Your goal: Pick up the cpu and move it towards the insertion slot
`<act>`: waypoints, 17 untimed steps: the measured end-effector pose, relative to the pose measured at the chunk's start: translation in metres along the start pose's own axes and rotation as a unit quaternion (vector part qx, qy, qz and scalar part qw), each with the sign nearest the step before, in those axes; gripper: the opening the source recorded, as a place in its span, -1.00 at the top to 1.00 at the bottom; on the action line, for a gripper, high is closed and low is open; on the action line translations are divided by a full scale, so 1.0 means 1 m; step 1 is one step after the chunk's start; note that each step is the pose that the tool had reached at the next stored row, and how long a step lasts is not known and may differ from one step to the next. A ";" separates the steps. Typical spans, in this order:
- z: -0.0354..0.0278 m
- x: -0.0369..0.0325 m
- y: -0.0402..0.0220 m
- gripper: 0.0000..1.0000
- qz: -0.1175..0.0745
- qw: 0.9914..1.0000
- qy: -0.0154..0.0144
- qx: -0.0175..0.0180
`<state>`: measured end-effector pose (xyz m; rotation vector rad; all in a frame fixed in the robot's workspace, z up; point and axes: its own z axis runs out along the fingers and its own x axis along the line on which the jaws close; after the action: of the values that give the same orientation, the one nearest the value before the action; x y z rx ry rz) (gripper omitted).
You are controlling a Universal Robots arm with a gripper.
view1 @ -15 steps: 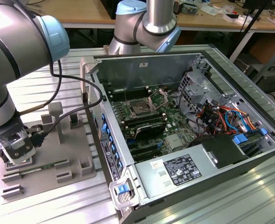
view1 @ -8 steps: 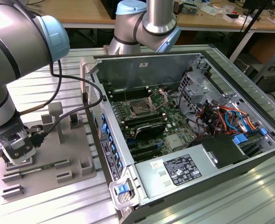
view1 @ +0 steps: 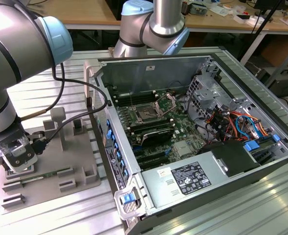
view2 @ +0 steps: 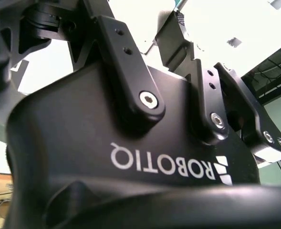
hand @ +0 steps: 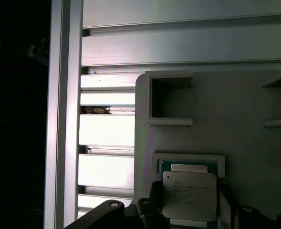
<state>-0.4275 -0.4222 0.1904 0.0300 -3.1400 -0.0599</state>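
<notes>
Low at eight o'clock in the exterior view, claw [view1: 17, 164] over the grey tray [view1: 80, 164], straddling the cpu [hand: 188, 195] in its recess, grip impossible to tell; insertion slot [view1: 147, 113] well apart toward three o'clock.

In the first wrist view, the grey tray [hand: 235, 105] is running past the picture's edge beside the cpu [hand: 189, 195].

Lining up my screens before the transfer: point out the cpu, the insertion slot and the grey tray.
cpu [hand: 189, 195], first wrist view, middle of its silvery top.
insertion slot [view1: 147, 115], exterior view, its dark centre.
grey tray [view1: 77, 156], exterior view, bare flat floor.
</notes>
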 end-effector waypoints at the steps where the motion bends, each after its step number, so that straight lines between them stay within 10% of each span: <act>1: 0.0000 0.0000 0.0000 -0.09 0.000 1.000 0.000 0.000; 17: -0.0111 0.0000 0.0004 -0.09 0.000 1.000 0.000 0.000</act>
<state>-0.4275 -0.4222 0.2015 0.0300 -3.1399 -0.0600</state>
